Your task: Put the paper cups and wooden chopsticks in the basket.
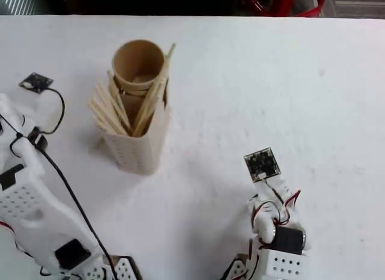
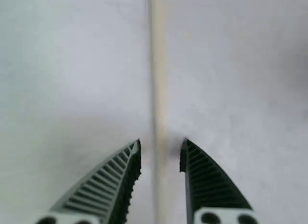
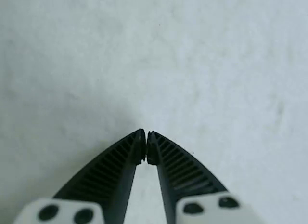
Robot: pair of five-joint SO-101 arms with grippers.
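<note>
Tall white perforated plastic basket (image 1: 143,149) standing upright on the white counter (image 1: 271,81), left of centre. Brown paper cup (image 1: 138,62) sitting upright in its far end. A bundle of pale wooden chopsticks (image 1: 117,111) is leaning inside beside the cup, tips poking above the rim.

Left arm (image 1: 30,214) sitting at the near left corner. Right arm (image 1: 278,238) sitting at the near edge, right of the basket and well apart from it.

Left gripper (image 2: 160,154) hanging low over the counter, fingers (image 2: 122,176) released and spread. They are straddling a single pale wooden chopstick (image 2: 156,79) lying flat, with gaps showing on both sides.

Right gripper (image 3: 146,147) pointing down at the counter, its fingers (image 3: 120,171) clenched tip to tip.
</note>
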